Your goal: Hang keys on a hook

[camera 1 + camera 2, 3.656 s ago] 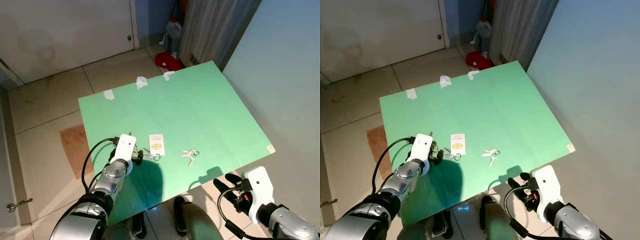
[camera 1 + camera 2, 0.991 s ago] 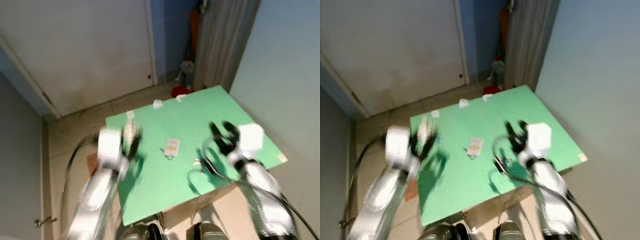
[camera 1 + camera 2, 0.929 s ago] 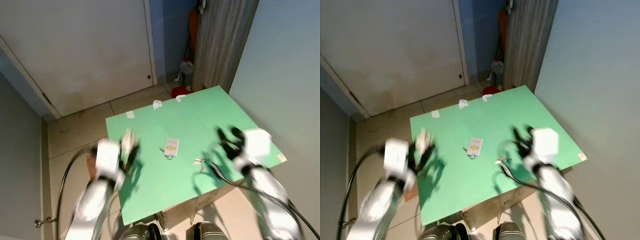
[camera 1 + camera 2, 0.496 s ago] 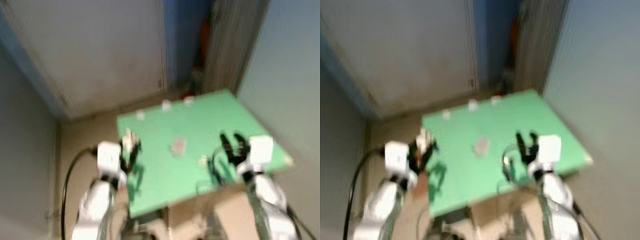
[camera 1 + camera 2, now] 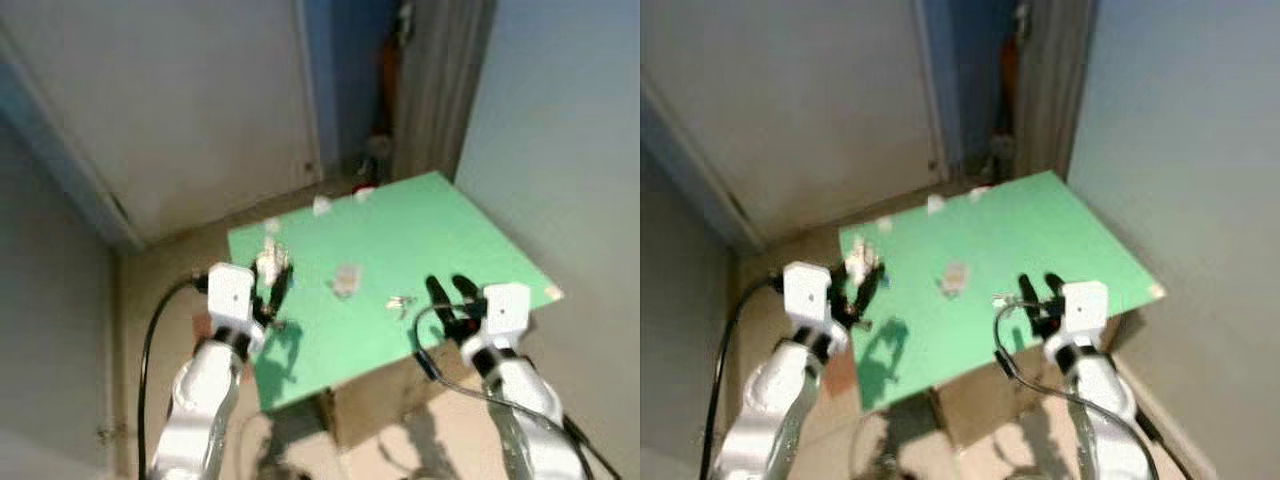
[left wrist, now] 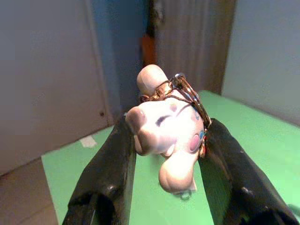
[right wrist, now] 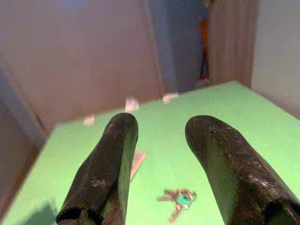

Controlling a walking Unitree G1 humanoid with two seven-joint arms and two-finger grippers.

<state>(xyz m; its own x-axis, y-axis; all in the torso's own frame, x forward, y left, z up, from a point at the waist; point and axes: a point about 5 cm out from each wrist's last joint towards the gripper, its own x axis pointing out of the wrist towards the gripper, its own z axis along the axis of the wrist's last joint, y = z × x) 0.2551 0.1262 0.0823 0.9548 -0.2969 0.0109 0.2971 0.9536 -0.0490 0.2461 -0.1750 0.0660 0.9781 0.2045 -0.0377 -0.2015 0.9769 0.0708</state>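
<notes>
Green table (image 5: 440, 225) is the landmark, a green-topped surface on a box-like base, standing on a tiled floor (image 5: 160, 270) with a pale door (image 5: 170, 90) behind it and a grey curtain (image 5: 440, 80) past its far corner. Left gripper (image 6: 164, 154) is raised over the table's left edge, fingers (image 6: 110, 173) closed tight on a white pig-shaped keychain charm (image 6: 166, 129) with a dark metal key ring (image 6: 187, 91) looped over the top of it; a small ring lies on the table by the white card. In the head view the same gripper sits at the table's left side, holding the whitish charm up. Right gripper (image 7: 161, 140) hovers over the table's near right edge, fingers (image 7: 103, 173) spread wide apart with nothing between them. A second bunch of keys with a green tag (image 7: 179, 199) lies flat on the table top, just ahead of the right gripper and not touching it. A white card (image 5: 346, 279) lies near the table's middle, between the two grippers. Bits of white tape (image 5: 320, 205) sit along the table's far edge. Head views are blurred, fine detail on the table is hard to tell.
</notes>
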